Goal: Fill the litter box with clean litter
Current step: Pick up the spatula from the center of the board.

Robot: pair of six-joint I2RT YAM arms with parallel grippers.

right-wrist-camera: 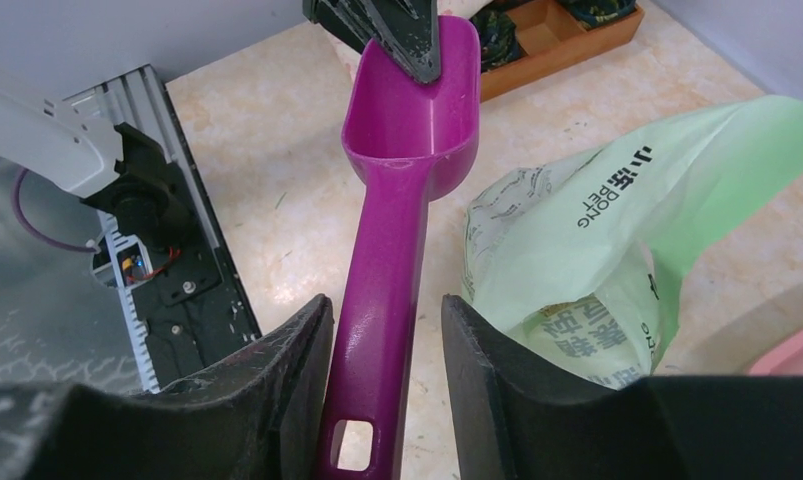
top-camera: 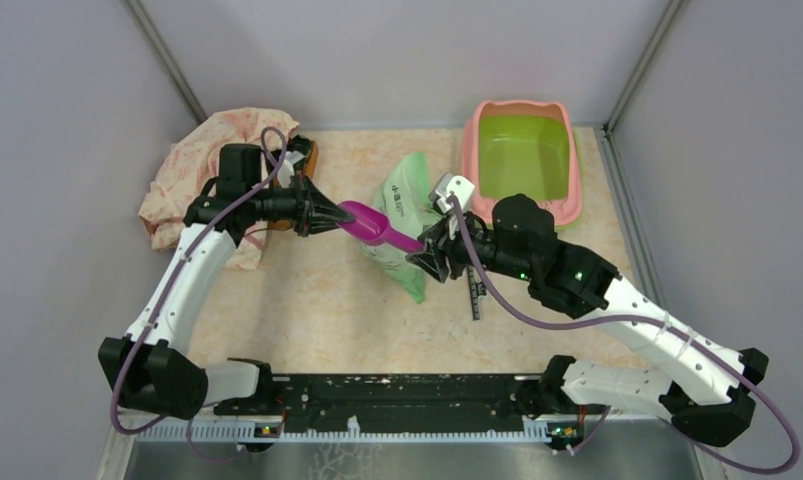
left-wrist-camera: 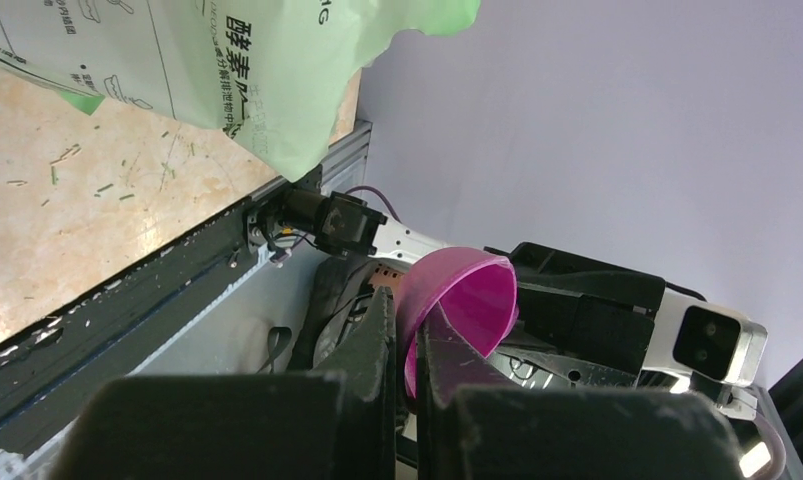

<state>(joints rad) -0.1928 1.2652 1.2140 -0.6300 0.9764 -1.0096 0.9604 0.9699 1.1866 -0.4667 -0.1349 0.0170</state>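
The litter box (top-camera: 522, 160) stands at the back right, its lime-green basin bare; a pink corner of it shows in the right wrist view (right-wrist-camera: 799, 350). A few litter pellets lie scattered on the table. A purple scoop (top-camera: 372, 225) hangs above the table between the arms. My left gripper (top-camera: 329, 218) is shut on the scoop's bowl rim (left-wrist-camera: 467, 300), seen between its fingers (left-wrist-camera: 405, 335). My right gripper (top-camera: 429, 256) is open, its jaws on either side of the scoop's handle (right-wrist-camera: 397, 220), with a gap on the right side (right-wrist-camera: 384, 305).
A light green printed bag (top-camera: 407, 215) lies under and beside the scoop, its mouth toward the right gripper (right-wrist-camera: 577, 250). A pink patterned cloth (top-camera: 207, 170) and a small brown wooden tray (top-camera: 302, 160) sit at the back left. Grey walls enclose the table.
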